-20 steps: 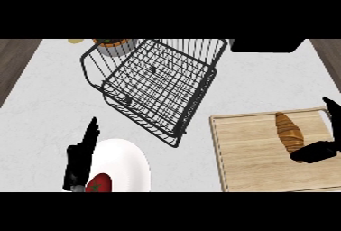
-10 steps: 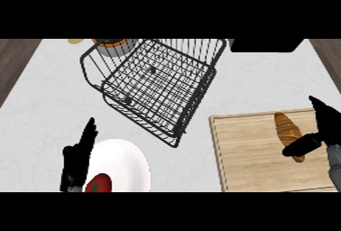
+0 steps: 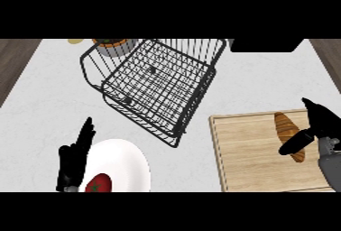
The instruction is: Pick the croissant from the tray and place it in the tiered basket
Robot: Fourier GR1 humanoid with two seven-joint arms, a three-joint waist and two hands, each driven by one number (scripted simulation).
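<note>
On tray (image 3: 246, 149), croissant (image 3: 288, 131) lengthwise, near-far.

Pale, softly mottled grey-white desk (image 3: 47, 117) fills nearly the whole frame under even light. Dark wood-grain floor strip (image 3: 15, 63) runs down the upper left edge, and a matching floor strip (image 3: 331, 52) sits at the upper right. A flat black block (image 3: 266, 44) rests at the top edge, right of centre. No visible shadows fall on the desk in the lower middle of the frame.
</note>
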